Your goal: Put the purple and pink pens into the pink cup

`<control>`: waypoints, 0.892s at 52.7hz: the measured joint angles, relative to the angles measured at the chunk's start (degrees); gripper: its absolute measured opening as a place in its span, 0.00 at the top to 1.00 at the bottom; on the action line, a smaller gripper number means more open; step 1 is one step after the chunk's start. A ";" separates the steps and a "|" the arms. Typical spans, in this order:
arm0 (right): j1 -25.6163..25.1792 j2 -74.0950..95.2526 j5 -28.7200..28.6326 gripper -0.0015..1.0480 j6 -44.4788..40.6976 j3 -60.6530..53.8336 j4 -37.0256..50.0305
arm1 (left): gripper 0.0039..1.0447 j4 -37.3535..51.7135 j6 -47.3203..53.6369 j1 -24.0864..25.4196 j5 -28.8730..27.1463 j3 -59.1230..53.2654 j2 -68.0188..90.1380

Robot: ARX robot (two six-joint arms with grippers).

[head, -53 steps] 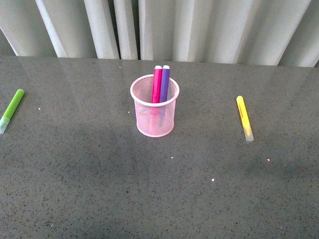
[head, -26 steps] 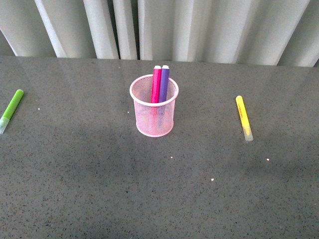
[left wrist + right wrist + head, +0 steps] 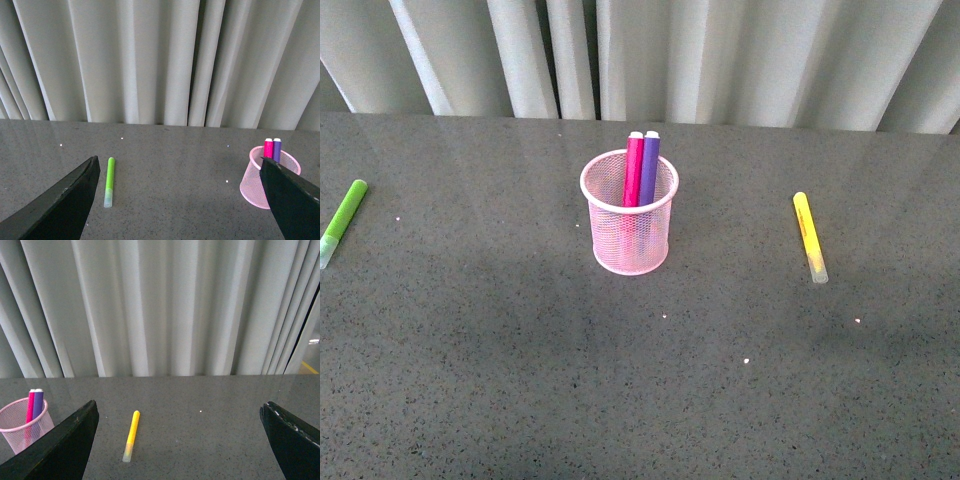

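The pink cup [image 3: 629,222] stood upright near the middle of the dark speckled counter [image 3: 520,380], in front of the pale pleated curtain [image 3: 720,60]. Both task pens were inside it: the pink pen [image 3: 634,170] and the purple pen [image 3: 649,168] stood side by side, touching, leaning on the far rim, upper ends sticking out above the rim. Pink one was on the left, purple on the right in the front view.

A green marker [image 3: 342,221] lay flat on the counter far left, well apart from the cup. A yellow marker [image 3: 809,236] lay flat off to the right, also well apart from the cup.

No arm showed in the front view.

Left wrist view: left hand [image 3: 180,200] had its dark fingers [image 3: 60,205] spread wide apart, nothing between them; the green marker sat near one finger and the cup with both pens beside the other.

Right wrist view: right hand [image 3: 177,440] also had its fingers [image 3: 55,450] wide apart, nothing held; the yellow marker lay on the counter between them, the cup at the picture edge by one finger.
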 joint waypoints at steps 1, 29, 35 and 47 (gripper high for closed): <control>0.00 0.00 0.00 0.07 0.00 0.00 0.00 | 0.06 0.00 0.00 0.00 0.00 0.00 0.00; 0.00 0.00 0.00 0.07 0.00 0.00 0.00 | 0.06 0.00 0.00 0.00 0.00 0.00 0.00; 0.00 0.00 0.00 0.07 -0.02 0.00 0.00 | 0.06 0.00 0.00 0.00 0.02 0.00 0.00; 0.00 0.00 0.00 0.07 0.00 0.00 0.00 | 0.06 0.00 0.00 0.00 0.00 0.00 0.00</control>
